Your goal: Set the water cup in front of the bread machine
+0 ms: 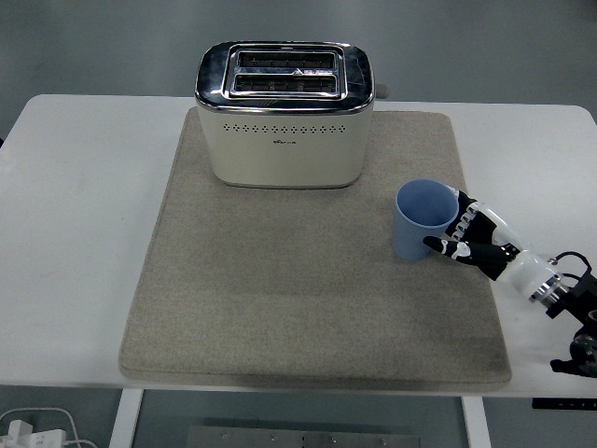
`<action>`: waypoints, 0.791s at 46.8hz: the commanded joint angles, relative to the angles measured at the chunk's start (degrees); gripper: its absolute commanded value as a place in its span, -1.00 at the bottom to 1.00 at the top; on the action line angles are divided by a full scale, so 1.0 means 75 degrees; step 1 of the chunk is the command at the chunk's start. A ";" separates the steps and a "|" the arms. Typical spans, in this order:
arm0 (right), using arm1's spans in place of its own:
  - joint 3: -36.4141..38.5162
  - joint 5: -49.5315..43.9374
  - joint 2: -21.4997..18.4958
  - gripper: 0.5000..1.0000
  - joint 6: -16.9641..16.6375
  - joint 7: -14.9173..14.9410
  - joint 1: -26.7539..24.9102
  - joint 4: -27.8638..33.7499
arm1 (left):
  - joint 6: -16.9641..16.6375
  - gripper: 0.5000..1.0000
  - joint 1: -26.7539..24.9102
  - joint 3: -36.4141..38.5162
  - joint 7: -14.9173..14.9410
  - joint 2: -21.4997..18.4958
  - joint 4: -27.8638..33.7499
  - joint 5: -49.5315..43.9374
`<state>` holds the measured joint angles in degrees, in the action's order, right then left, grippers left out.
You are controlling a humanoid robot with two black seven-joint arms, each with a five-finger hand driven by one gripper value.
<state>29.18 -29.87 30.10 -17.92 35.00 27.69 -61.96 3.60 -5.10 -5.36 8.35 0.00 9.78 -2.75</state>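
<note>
Right arm (569,308) cut off by the right edge, fingertips of right hand (474,240) hidden behind blue cup (421,220), grip unclear
</note>
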 commanded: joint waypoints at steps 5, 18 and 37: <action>0.0001 -0.0001 -0.0193 0.71 0.0128 0.0000 0.0034 0.0000 | 0.0000 1.00 0.0000 0.0000 0.0000 0.0000 0.0008 0.0003; -0.0023 -0.0013 -0.0369 0.71 0.0222 0.0000 0.0081 0.0000 | 0.0000 1.00 0.0000 -0.0012 0.0000 0.0000 -0.0004 0.0003; -0.0023 -0.0130 -0.0627 0.70 0.0269 0.0000 0.0093 0.0011 | 0.0000 1.00 0.0000 -0.0012 0.0000 0.0000 -0.0004 0.0003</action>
<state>29.00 -30.41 25.97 -15.86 35.00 28.48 -61.88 3.60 -5.10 -5.43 8.35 0.00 9.75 -2.72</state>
